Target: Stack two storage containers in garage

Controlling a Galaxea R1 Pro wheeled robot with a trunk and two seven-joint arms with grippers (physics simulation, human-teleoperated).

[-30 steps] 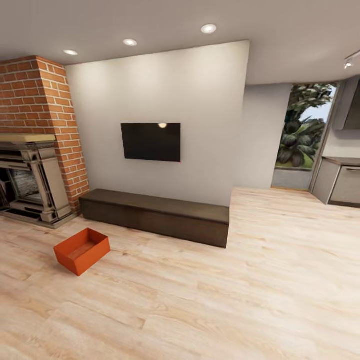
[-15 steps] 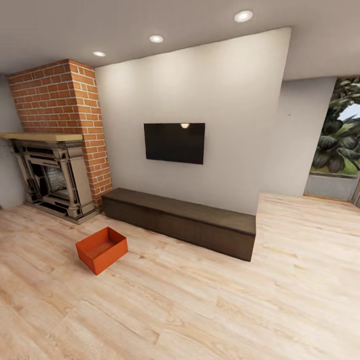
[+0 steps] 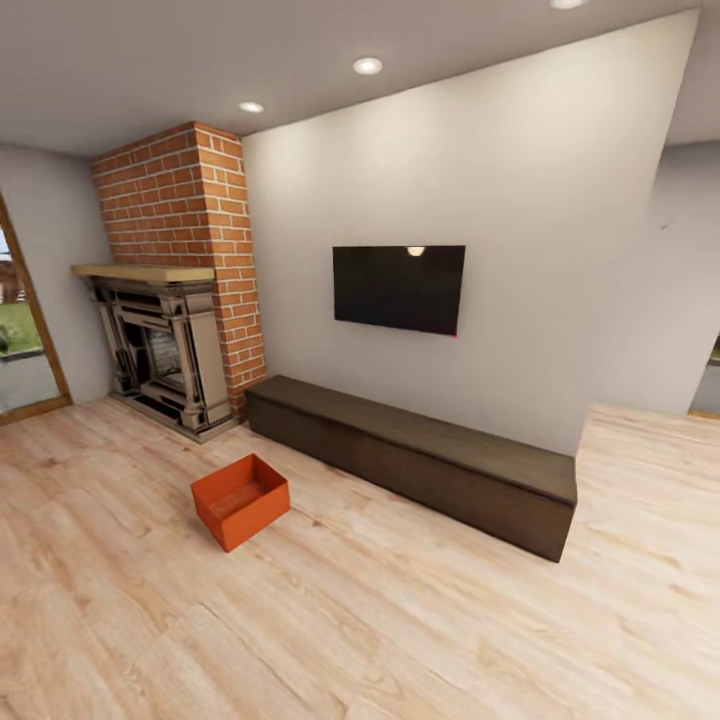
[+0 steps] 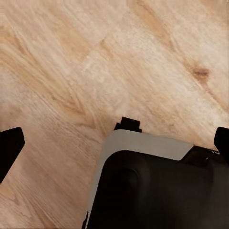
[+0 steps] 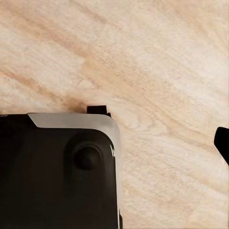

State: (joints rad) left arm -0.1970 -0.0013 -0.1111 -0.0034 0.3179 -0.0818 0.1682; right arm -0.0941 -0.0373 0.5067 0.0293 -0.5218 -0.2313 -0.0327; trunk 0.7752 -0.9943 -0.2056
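One container on the living-room floor, both tools hanging over bare planks

In the head view, one orange-red storage container [image 3: 241, 500] sits open side up on the pale wood-plank floor [image 3: 400, 620] of the living room, well out ahead of the robot and toward its left. It stands at an angle to the room, one corner turned toward the camera, and its inside looks empty. It lies in front of the brick fireplace [image 3: 165, 340] and near the left end of the long dark low cabinet [image 3: 420, 460] that runs along the white wall under the black wall TV [image 3: 398, 288]. It touches neither of them; bare planks lie all around it.

In the left wrist view, the left tool [image 4: 114, 143] hangs over the plank floor, with its two dark fingertips [image 4: 9, 148] showing at opposite edges of the picture, set wide apart with nothing between them. Below it is the black and grey body of the robot's base [image 4: 152, 186].

In the right wrist view, one dark fingertip [image 5: 222, 142] of the right tool shows at the edge of the picture above the planks. The other is out of frame, so whether the right tool is apart or together cannot be told. A corner of the base [image 5: 57, 171] shows here too. The container lies well apart from both tools.
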